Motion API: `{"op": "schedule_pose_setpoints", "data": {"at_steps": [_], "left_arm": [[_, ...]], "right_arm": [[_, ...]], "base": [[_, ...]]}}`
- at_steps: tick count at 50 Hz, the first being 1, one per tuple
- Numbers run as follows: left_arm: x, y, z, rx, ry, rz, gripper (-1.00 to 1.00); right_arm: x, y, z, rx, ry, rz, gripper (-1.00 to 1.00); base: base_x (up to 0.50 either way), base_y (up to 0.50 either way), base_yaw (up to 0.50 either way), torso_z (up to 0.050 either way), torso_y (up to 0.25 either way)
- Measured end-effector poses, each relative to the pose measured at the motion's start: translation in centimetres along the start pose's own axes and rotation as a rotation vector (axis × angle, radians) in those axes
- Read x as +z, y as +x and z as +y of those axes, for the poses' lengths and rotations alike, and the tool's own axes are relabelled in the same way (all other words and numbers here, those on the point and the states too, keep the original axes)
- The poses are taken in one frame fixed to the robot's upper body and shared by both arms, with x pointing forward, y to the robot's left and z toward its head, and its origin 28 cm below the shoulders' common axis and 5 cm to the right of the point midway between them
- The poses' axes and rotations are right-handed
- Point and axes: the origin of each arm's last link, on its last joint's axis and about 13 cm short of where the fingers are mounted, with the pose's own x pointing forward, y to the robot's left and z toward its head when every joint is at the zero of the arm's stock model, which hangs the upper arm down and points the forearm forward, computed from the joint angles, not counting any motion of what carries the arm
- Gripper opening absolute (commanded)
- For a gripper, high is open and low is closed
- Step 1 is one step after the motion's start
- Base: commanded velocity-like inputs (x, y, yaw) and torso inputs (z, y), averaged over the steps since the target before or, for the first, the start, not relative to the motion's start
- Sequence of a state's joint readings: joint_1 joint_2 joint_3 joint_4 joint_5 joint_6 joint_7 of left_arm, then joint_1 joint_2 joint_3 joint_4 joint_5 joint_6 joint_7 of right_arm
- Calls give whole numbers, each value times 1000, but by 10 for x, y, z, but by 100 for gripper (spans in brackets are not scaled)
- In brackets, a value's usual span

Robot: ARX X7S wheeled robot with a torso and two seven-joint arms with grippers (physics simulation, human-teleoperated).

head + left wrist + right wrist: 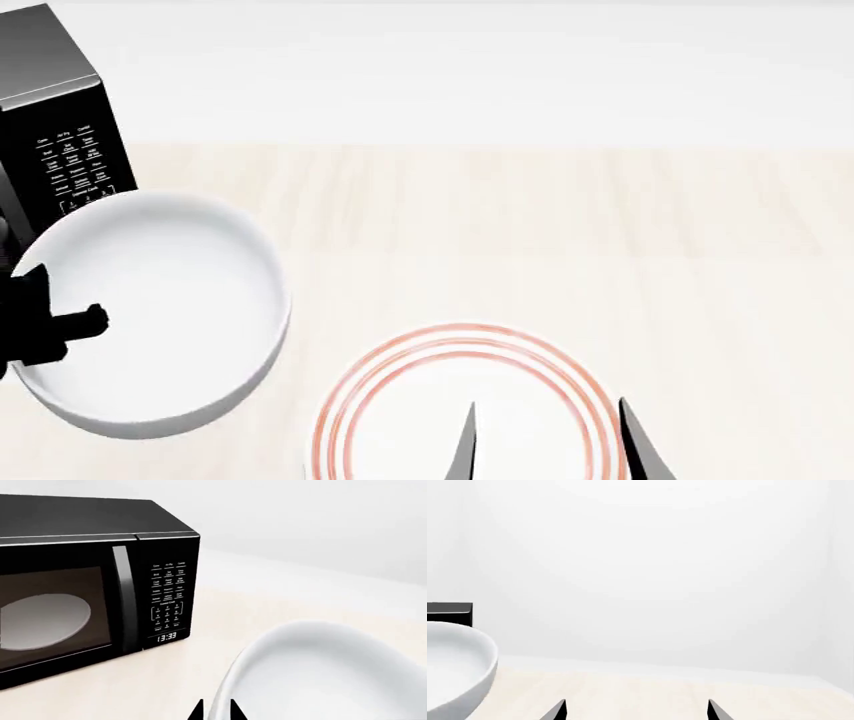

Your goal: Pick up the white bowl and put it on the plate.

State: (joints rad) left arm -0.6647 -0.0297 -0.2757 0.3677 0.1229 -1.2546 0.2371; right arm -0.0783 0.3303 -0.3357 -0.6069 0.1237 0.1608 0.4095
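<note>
The white bowl (pixel 154 315) is at the left of the head view, in front of the microwave, and looks raised off the table. My left gripper (pixel 60 318) grips its near-left rim. In the left wrist view the bowl (pixel 333 675) has its rim pinched between the two dark fingertips of the left gripper (pixel 215 711). The plate (pixel 400 375), flat with red rings, lies on the table to the right of the bowl. My right gripper (pixel 547 440) hovers over the plate's near part, open and empty. The right wrist view shows the right gripper (pixel 637 711) spread wide, with the bowl (pixel 454 665) off to one side.
A black microwave (pixel 60 130) with a keypad stands at the far left, right behind the bowl; its door (pixel 53 610) is shut. The light wooden tabletop (pixel 561 230) stretches to the right and back toward a white wall.
</note>
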Motion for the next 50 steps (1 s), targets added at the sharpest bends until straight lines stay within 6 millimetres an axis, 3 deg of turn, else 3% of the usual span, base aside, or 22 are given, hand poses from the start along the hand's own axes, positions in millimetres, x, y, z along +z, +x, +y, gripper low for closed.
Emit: {"op": "schedule_pose_setpoints", "data": {"at_steps": [29, 50], "left_arm": [[1, 43, -90, -246, -50, 39, -100], [-18, 61, -130, -333, -67, 100, -100]], "right_arm": [[-5, -1, 1, 8, 5, 14, 100], [-8, 0, 0, 8, 11, 22, 100]], "base": [[0, 0, 0, 0, 1], [0, 0, 0, 0, 0]]}}
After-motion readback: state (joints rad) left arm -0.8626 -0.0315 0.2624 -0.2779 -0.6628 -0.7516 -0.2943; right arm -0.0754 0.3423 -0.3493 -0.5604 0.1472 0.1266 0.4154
